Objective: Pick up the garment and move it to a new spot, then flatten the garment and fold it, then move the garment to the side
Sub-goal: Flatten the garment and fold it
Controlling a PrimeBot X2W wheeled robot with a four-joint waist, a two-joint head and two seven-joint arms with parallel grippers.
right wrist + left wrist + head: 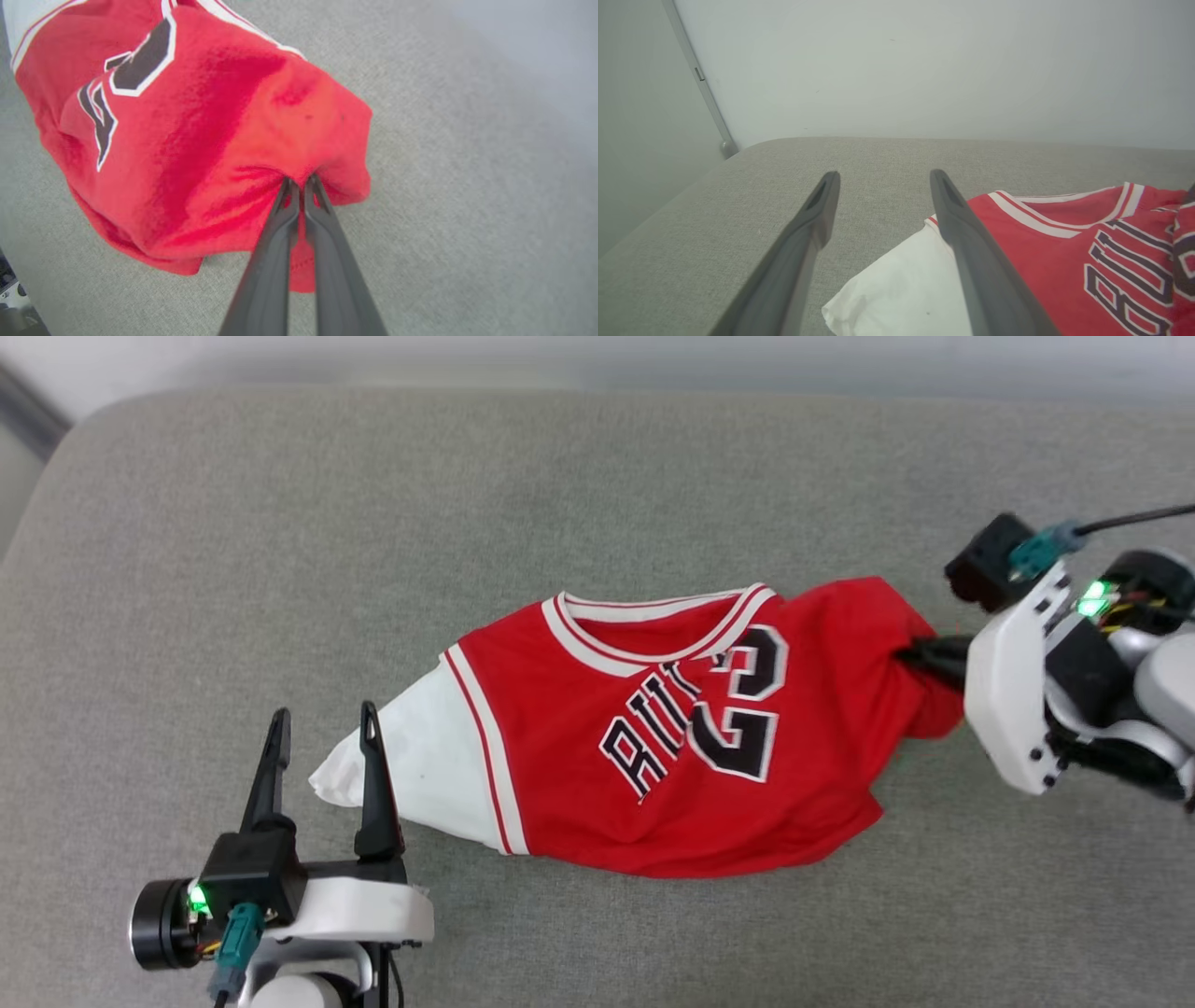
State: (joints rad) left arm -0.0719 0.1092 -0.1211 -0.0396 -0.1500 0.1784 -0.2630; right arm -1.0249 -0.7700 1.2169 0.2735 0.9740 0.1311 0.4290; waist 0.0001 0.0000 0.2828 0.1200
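Observation:
The garment (672,737) is a red jersey with a white sleeve, striped collar and black "23", lying crumpled in the middle of the grey cushion. My right gripper (920,658) reaches in from the right and is shut on a bunched fold at the garment's right end; in the right wrist view the two fingers pinch the red cloth (261,140) together at the gripper (299,184). My left gripper (322,723) stands open at the lower left, its right finger over the tip of the white sleeve (901,289). Between its open fingers, the gripper (882,179) frames cushion and the tip of the white sleeve.
A grey fabric cushion (280,569) bears everything, with a rounded far-left corner. A pale wall (924,70) rises behind it, with a grey metal strip (703,88) at the left. Open cushion lies behind, in front of and left of the garment.

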